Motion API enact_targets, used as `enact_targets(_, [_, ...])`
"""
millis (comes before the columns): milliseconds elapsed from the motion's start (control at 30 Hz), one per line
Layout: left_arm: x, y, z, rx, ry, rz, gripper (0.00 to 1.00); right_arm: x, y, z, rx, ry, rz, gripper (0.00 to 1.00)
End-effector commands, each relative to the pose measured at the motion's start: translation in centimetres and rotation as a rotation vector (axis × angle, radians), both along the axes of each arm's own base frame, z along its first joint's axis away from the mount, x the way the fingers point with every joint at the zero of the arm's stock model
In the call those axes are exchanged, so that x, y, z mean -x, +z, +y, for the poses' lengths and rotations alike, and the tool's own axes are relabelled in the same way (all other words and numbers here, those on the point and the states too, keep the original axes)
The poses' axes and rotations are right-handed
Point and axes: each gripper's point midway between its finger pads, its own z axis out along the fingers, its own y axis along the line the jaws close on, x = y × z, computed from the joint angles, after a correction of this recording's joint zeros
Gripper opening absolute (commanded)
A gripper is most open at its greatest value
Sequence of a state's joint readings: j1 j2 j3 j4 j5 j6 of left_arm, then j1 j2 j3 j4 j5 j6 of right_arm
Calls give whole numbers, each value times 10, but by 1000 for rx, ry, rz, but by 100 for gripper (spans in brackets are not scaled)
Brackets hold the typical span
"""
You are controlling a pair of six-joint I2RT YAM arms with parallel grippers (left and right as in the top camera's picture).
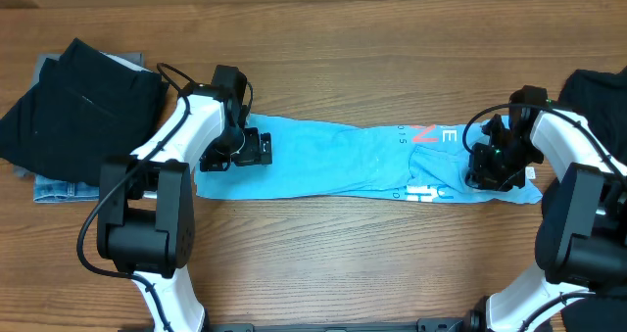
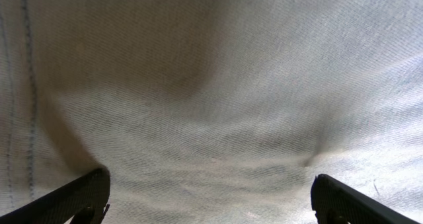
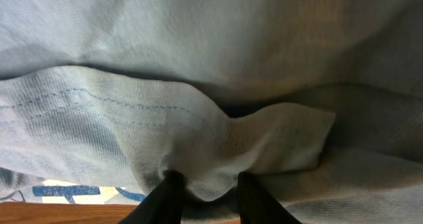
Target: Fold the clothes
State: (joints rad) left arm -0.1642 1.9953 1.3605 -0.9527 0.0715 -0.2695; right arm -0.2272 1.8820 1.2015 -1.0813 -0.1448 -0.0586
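The light blue T-shirt (image 1: 343, 161) lies as a long folded strip across the middle of the table, with red and white lettering near its right end. My left gripper (image 1: 235, 151) rests on the shirt's left end; in the left wrist view its fingers (image 2: 208, 201) are spread wide over flat cloth (image 2: 211, 85), holding nothing. My right gripper (image 1: 493, 166) is at the shirt's right end. In the right wrist view its fingers (image 3: 206, 191) are partly open around a bunched fold of the hemmed shirt cloth (image 3: 218, 138).
A pile of dark garments on folded jeans (image 1: 78, 107) sits at the far left. Another dark garment (image 1: 602, 92) lies at the right edge. Bare wooden table (image 1: 343, 254) runs along the front.
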Motion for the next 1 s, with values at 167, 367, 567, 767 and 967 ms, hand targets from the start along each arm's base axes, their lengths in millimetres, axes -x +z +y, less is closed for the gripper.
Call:
enact_targets(167, [1, 5, -1, 6, -4, -13, 100, -33, 48, -4, 7, -3, -81, 31])
enact_targets(367, [1, 5, 0, 5, -4, -13, 100, -41, 62, -19, 87, 3, -96, 33])
enact_targets(567, [1, 5, -1, 6, -4, -13, 100, -39, 48, -26, 132, 5, -94, 33])
enact_targets(767, [1, 5, -1, 6, -4, -13, 100, -40, 18, -25, 140, 6, -136, 36])
enact_targets(967, [1, 5, 0, 5, -4, -13, 100, -39, 6, -24, 143, 9, -148, 37])
